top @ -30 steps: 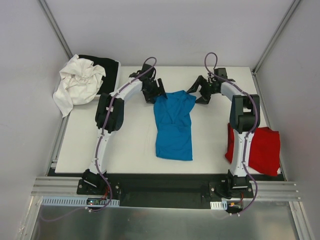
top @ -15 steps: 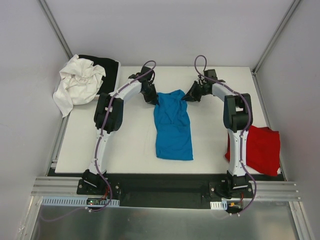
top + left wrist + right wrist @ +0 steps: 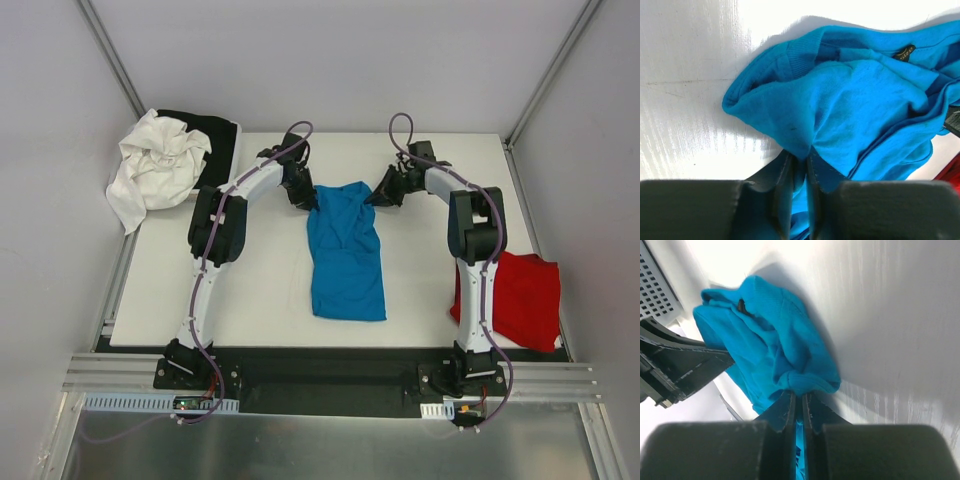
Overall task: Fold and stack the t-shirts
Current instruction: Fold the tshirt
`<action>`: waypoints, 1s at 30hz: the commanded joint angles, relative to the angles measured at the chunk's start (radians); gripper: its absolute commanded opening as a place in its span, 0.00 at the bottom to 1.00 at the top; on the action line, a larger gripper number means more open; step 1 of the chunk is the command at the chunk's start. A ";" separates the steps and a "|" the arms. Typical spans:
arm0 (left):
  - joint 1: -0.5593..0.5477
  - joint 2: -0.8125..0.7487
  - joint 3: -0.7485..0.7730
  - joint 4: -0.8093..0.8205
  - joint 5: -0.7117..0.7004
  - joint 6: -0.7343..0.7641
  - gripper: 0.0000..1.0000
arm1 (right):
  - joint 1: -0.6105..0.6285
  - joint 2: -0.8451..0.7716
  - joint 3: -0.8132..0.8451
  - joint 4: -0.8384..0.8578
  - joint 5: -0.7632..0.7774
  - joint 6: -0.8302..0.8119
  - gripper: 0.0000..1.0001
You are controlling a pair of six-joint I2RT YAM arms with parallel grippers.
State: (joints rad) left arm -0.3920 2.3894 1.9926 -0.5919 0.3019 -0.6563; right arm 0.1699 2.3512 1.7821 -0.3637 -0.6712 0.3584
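Note:
The turquoise-blue t-shirt (image 3: 346,250) lies lengthwise in the middle of the white table, folded narrow, its collar end at the far side. My left gripper (image 3: 311,196) is shut on the shirt's far left corner; the left wrist view shows blue cloth (image 3: 840,105) pinched between the jaws of the left gripper (image 3: 801,159). My right gripper (image 3: 376,194) is shut on the far right corner, and in the right wrist view a bunched blue fold (image 3: 790,355) sits clamped in that gripper (image 3: 799,399). The red t-shirt (image 3: 524,300) lies folded at the table's right edge.
A crumpled white garment (image 3: 155,168) lies over a black garment (image 3: 216,148) at the table's far left corner. Grey enclosure walls stand close on three sides. The arm bases sit on a black rail (image 3: 330,375) at the near edge.
Both grippers moved inward onto the blue t-shirt's far corners and went from open to shut on the cloth. The shirt's far end has been drawn narrower.

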 commanded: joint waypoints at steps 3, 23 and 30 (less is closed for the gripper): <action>0.001 -0.030 0.028 -0.032 -0.024 0.030 0.40 | 0.017 -0.067 -0.024 -0.034 -0.028 -0.032 0.19; 0.054 -0.019 0.008 -0.051 -0.205 0.052 0.86 | -0.049 0.045 0.129 -0.060 0.030 -0.033 0.73; 0.087 -0.035 0.009 -0.054 -0.296 0.041 0.85 | -0.078 0.060 0.157 -0.046 0.047 -0.016 0.73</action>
State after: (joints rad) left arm -0.3325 2.3692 2.0132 -0.5846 0.1223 -0.6369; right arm 0.1047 2.3901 1.8977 -0.4080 -0.6769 0.3412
